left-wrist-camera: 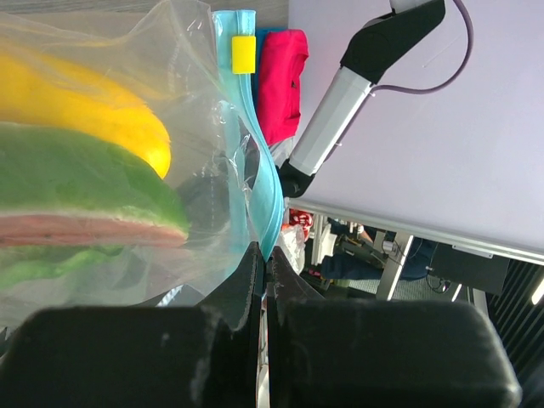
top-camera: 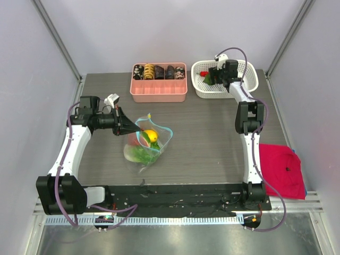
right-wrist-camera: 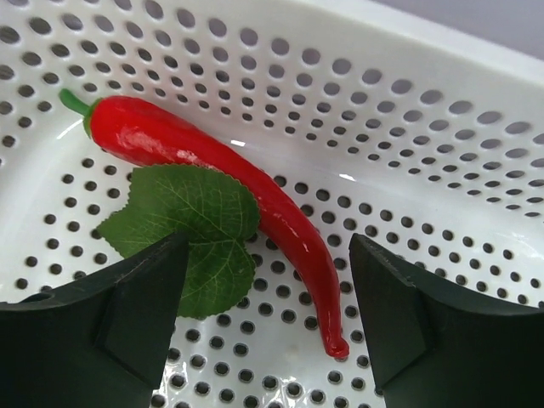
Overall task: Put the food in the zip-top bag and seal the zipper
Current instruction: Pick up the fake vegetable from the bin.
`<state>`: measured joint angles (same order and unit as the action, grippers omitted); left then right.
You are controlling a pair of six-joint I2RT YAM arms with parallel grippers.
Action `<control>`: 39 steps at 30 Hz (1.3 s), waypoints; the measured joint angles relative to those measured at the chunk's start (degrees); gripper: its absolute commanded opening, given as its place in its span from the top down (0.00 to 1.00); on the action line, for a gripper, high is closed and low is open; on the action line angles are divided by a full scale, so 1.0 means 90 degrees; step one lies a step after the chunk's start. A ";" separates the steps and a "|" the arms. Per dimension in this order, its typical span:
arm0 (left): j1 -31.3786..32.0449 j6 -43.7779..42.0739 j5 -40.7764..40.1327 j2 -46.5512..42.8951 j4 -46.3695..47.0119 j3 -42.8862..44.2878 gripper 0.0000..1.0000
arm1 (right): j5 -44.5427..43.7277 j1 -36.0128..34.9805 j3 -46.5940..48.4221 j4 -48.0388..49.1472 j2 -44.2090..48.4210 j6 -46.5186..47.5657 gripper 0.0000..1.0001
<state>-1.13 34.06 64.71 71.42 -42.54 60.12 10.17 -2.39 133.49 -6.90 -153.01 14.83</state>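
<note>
In the basket (right-wrist-camera: 425, 127) the right tool (right-wrist-camera: 268, 285), jaws apart, should pinch the chili (right-wrist-camera: 212, 161) at its middle, clear of the leaf (right-wrist-camera: 191, 212); the left tool (left-wrist-camera: 265, 276) is clamped on the bag's (left-wrist-camera: 191, 93) zipper (left-wrist-camera: 257, 161).

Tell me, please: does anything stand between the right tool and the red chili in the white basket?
Only a leaf does, in part. The right tool hangs open over the red chili in the white basket. A green leaf lies beside it and partly over it.
</note>
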 measured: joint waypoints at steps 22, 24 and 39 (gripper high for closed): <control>-0.0012 -0.0010 0.0000 0.0051 -0.0068 0.0007 1.00 | 0.0855 0.0194 -0.0571 -0.0595 0.0396 -0.0520 0.99; -0.0015 -0.0029 0.0002 0.0051 -0.0073 0.0007 1.00 | 0.0809 0.0194 -0.0600 -0.0658 0.0491 -0.0495 0.99; -0.0083 -0.0299 -0.0024 0.0049 -0.0231 0.0007 1.00 | 0.0386 0.0376 -0.1088 -0.0942 0.2200 -0.0036 0.99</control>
<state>-1.87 31.38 64.49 71.85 -44.62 60.18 13.65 0.99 123.70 -15.38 -133.21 14.50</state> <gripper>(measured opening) 0.006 0.100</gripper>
